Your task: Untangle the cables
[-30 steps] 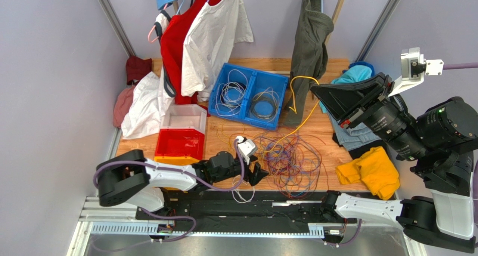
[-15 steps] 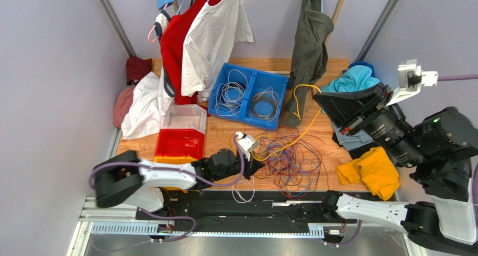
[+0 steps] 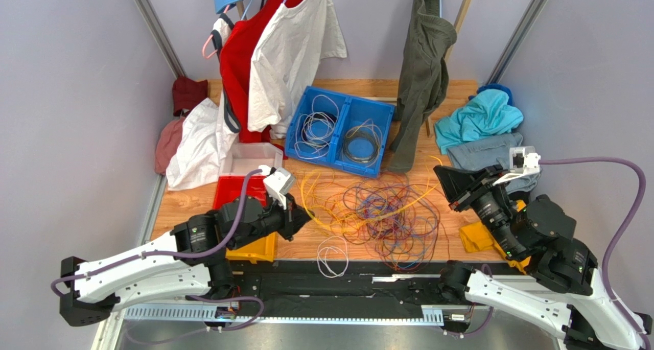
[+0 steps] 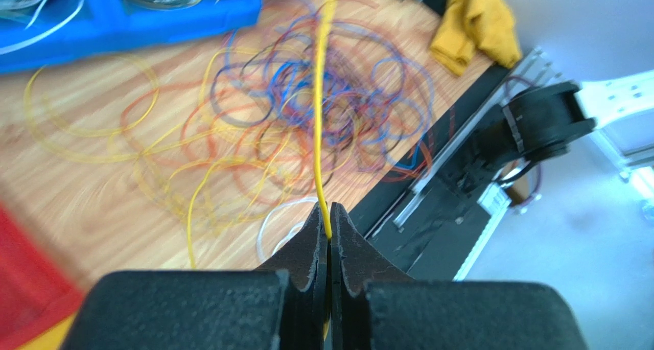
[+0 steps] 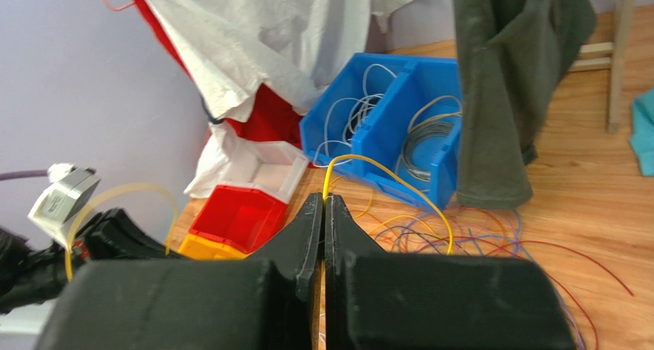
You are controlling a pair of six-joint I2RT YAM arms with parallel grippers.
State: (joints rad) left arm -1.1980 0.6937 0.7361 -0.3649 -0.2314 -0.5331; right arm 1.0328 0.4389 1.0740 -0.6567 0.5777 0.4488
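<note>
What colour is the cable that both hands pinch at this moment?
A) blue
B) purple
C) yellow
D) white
C: each wrist view shows a yellow cable coming out between the closed tips of the left hand and the right hand.

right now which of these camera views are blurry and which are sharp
left wrist: table and tangled cables smeared by motion blur, only the left gripper and the yellow cable in it look crisp; right wrist: mostly sharp, blue bin reads clearly; top external: sharp, evenly lit
</note>
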